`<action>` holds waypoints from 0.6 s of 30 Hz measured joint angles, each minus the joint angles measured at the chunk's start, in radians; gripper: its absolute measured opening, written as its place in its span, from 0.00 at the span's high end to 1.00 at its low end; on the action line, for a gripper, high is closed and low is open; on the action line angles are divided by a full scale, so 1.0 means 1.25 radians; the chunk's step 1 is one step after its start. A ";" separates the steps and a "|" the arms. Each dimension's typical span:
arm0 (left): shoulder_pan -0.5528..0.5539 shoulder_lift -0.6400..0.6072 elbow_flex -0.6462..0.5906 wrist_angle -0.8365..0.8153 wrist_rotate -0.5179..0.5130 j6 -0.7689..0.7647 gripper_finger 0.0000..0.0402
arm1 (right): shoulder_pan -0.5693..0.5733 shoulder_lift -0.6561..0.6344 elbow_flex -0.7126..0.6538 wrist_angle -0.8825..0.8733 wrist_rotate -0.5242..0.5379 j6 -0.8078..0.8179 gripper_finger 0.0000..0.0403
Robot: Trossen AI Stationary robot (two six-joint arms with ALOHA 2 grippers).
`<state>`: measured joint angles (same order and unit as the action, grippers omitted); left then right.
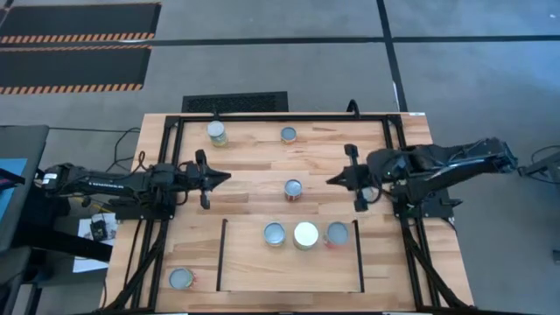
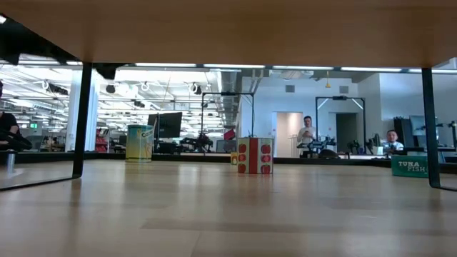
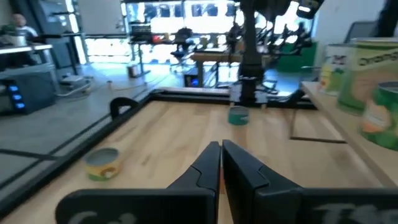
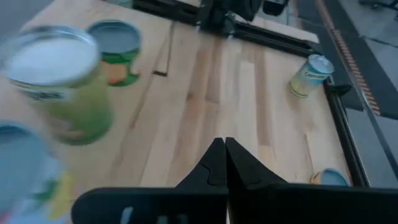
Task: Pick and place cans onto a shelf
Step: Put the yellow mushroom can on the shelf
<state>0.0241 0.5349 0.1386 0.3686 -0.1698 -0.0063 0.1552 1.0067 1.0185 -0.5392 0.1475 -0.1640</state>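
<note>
I see the table [image 1: 254, 188] with the shelf [image 1: 289, 267] at its near edge, three cans [image 1: 305, 234] lined on it. A loose can [image 1: 293, 188] sits mid-table between both arms. My right gripper [image 1: 337, 179] and left gripper [image 1: 223, 178] hover, fingers pressed together. I'd spread the right fingers first, then descend squarely over that can.

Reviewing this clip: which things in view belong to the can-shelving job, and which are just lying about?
Job:
shelf
three cans on it
five loose cans
left gripper and right gripper, both shut, empty

Lying about:
black tubular frame
striped floor mats
floor grille
</note>
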 joint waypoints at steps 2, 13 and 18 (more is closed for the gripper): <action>0.022 0.015 0.048 -0.055 0.000 0.014 1.00 | -0.047 -0.027 -0.064 0.068 -0.038 -0.015 0.99; 0.251 0.266 0.307 -0.248 0.203 0.147 1.00 | -0.243 -0.102 -0.308 0.373 -0.236 -0.050 0.99; 0.362 0.450 0.420 -0.249 0.369 0.229 1.00 | -0.293 -0.112 -0.370 0.438 -0.265 -0.050 0.99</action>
<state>0.4760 1.0971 0.6638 0.0572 0.2912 0.2804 -0.2114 0.8665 0.5555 0.0081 -0.1833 -0.2264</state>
